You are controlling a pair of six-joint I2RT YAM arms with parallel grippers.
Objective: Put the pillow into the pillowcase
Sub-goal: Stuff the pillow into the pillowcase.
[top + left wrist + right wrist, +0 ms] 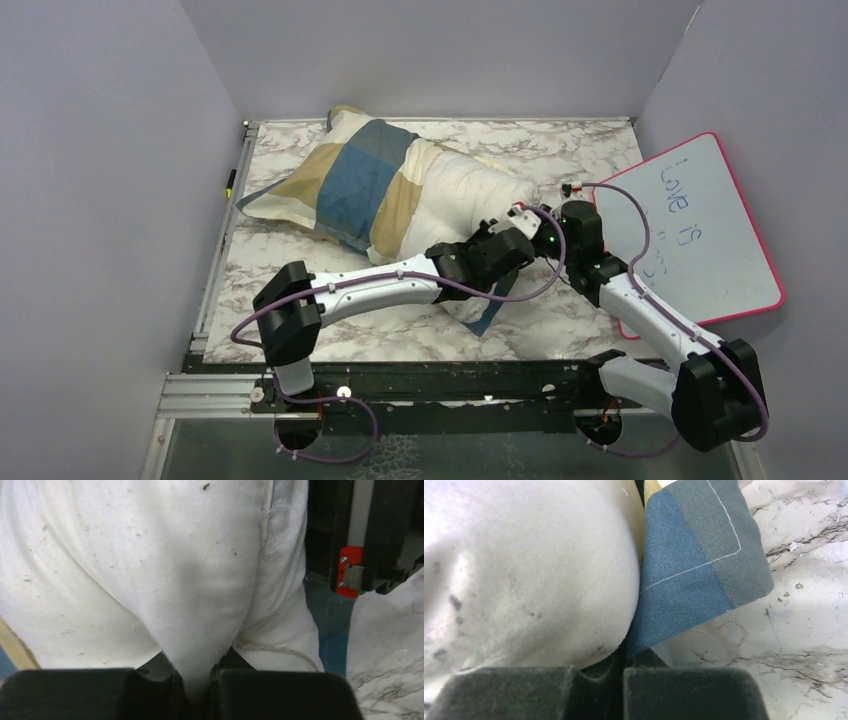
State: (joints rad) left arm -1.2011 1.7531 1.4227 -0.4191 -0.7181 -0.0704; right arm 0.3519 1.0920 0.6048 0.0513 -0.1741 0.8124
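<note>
Pinching pillow [150, 570] with left tool [197, 674], pillowcase [694, 570] hem with right tool [620, 669] — could lose that thin hem if tugged too hard

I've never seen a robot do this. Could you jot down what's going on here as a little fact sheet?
pillow: off-white, far-left part covered, near-right end bare
pillowcase: blue, tan and cream blocks, partly over the pillow
left pincer: shut on a fold of pillow fabric
right pincer: shut on the pillowcase's blue edge
table: marble-patterned
whiteboard: pink-rimmed, handwriting on it, at the table's right edge
</note>
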